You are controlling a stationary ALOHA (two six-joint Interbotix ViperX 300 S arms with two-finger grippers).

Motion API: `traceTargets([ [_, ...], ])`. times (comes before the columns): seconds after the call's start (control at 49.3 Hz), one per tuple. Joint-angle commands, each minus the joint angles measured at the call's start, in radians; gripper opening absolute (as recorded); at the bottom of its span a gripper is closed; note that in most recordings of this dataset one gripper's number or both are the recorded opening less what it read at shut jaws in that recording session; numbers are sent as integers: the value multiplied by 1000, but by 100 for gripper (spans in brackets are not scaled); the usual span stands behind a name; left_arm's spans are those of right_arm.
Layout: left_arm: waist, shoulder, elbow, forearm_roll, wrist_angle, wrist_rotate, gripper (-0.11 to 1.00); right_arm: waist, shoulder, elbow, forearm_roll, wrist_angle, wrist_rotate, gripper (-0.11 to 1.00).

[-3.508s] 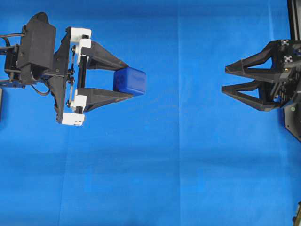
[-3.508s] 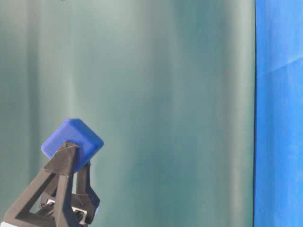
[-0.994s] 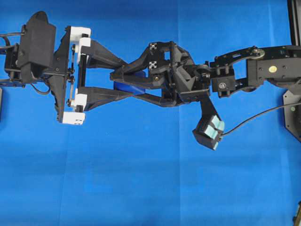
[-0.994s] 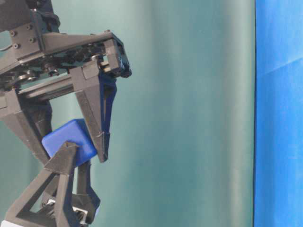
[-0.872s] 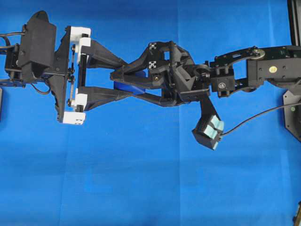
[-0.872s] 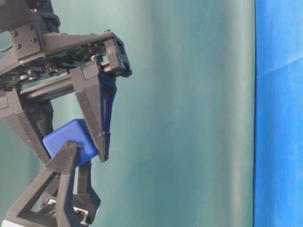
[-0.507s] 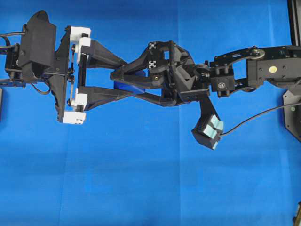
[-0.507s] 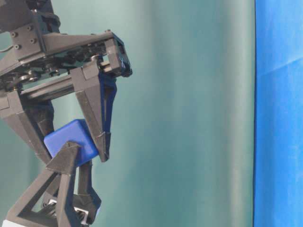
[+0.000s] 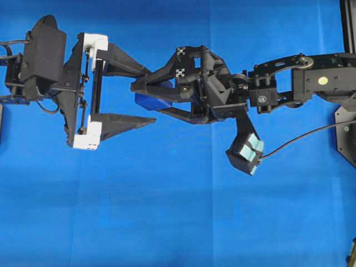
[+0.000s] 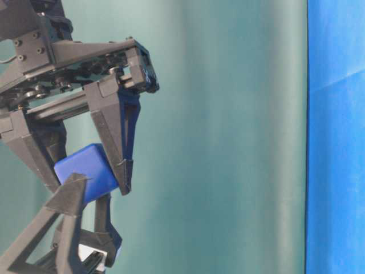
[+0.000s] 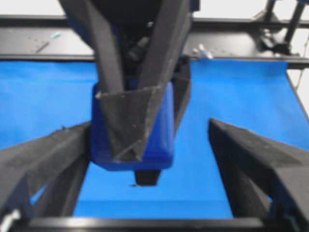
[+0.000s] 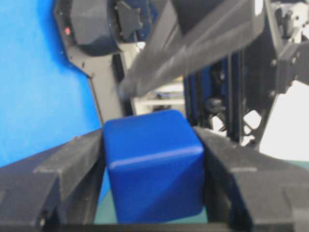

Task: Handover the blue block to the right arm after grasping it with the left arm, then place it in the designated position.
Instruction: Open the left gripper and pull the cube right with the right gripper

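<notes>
Jaws of right arm [image 9: 146, 98] clamp blue block [image 9: 150, 102]; left arm [image 9: 146, 94] jaws spread wide, clear of it.

You see the blue block [image 12: 153, 164] in dark, plain blue, darker than the bright blue cloth [image 9: 178, 211] on the tabletop. Left hand [image 9: 146, 93]: black fingers, white brackets. Right hand [image 9: 146, 101]: all black, with black-and-white checker markers [image 9: 180, 62] and pale teal pieces [image 9: 248, 149]. Backdrop [image 10: 228, 137]: dull teal-green.

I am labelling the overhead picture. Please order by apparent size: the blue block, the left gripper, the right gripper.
1. Left gripper and right gripper: look alike, so unranked.
2. Blue block: smallest, though mostly hidden by fingers.
</notes>
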Motion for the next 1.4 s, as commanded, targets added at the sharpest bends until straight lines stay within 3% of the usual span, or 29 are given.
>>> traceTargets([
  [0.0,-9,-26,-20,3,-17,0,91,-3,-26,-26,5,-5,3,48],
  [0.324,-9,-29,-21,3,-17,-2,93,-3,-31,-21,8,-2,5,48],
  [0.953,-9,-38,-17,2,-12,-2,93,-3,-295,193,23,12,44,44],
  [1.379,-9,-38,-18,2,-9,-2,93,0,-328,216,23,26,44,44],
])
